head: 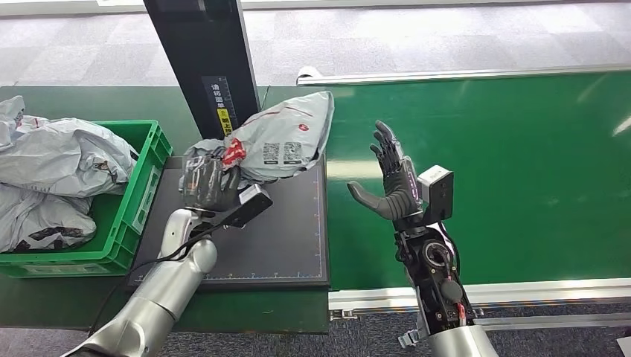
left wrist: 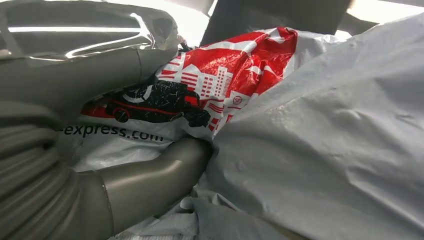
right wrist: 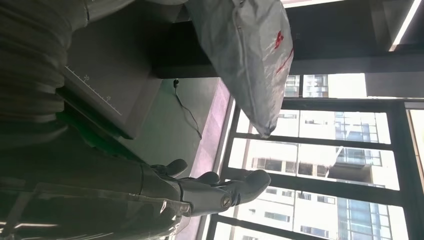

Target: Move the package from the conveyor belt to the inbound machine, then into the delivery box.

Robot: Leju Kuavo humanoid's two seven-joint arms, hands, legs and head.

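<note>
Your left hand [head: 209,183] grips the package [head: 286,137] on the inbound machine [head: 286,238], right hand [head: 392,184] is released above the conveyor belt [head: 506,156]; keep that grip firm and swing it clear of the rim into the delivery box [head: 145,175].

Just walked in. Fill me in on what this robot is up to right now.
The left hand grips the grey package by its corner, over the dark inbound machine plate. The right hand is held up open over the green conveyor belt, holding nothing. The green delivery box, to the left of the plate, already contains other grey bags; this package has not gone in yet.
</note>
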